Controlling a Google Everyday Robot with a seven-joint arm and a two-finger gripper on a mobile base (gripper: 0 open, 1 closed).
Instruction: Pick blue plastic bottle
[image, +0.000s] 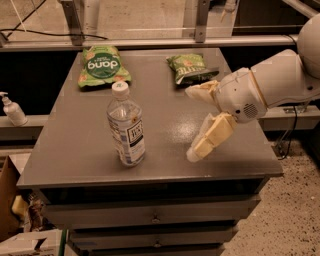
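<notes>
- Blue plastic bottle (126, 127): upright, white cap on, front-centre of grey table (75, 150).
- Gripper (190, 123): over table's right half, right of bottle, clear gap between, no contact.
- Fingers (212, 135): spread apart, nothing held.
- Two green snack bags (102, 65) (191, 67) at rear of table.
- Pump bottle (13, 110) off-table, left ledge.
</notes>
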